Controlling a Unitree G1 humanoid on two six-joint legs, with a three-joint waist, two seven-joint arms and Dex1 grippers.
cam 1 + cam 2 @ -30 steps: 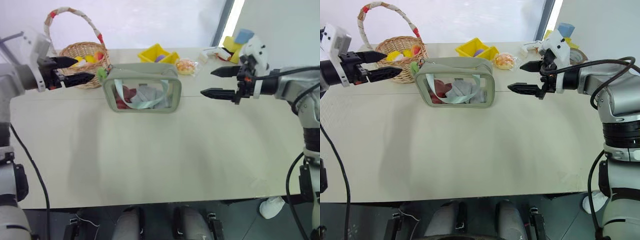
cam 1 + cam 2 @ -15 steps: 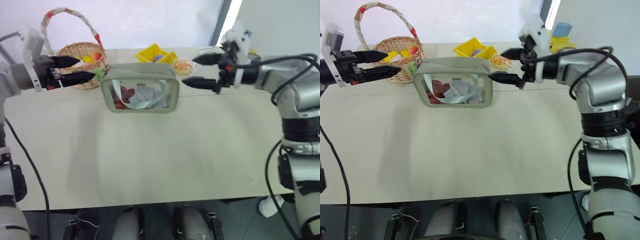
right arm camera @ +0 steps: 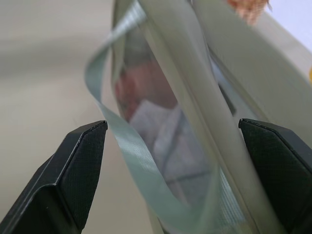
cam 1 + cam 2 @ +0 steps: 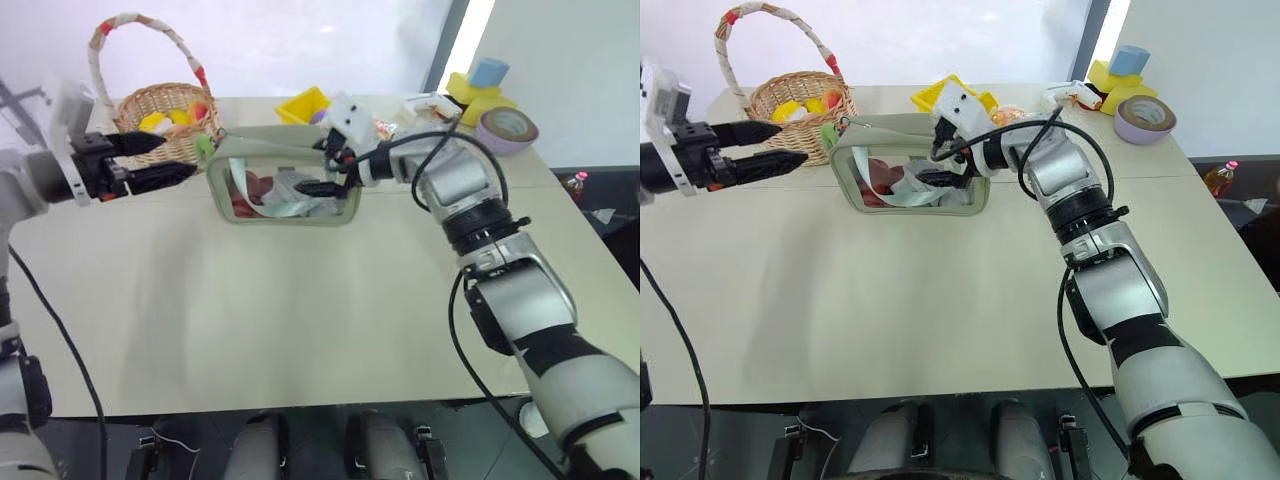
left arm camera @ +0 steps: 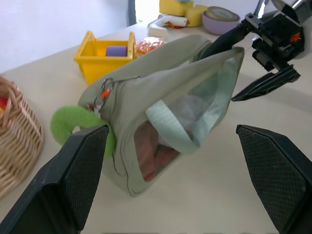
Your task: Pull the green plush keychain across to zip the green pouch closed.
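Green plush keychain (image 4: 204,147) hangs at the left end of the green pouch (image 4: 283,187), which stands upright near the table's (image 4: 300,300) far edge. From left to right, I see my left gripper (image 4: 160,160) spread wide, just short of the keychain, then my right gripper (image 4: 322,172) straddling the pouch's right end, fingers wide.

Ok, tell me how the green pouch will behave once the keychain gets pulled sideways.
The green pouch looks soft-sided and stands on a narrow edge, so it will probably slide or tip unless braced. Its contents seem light cloth, adding little anchoring. The green plush keychain looks squashy, so it may compress when gripped.
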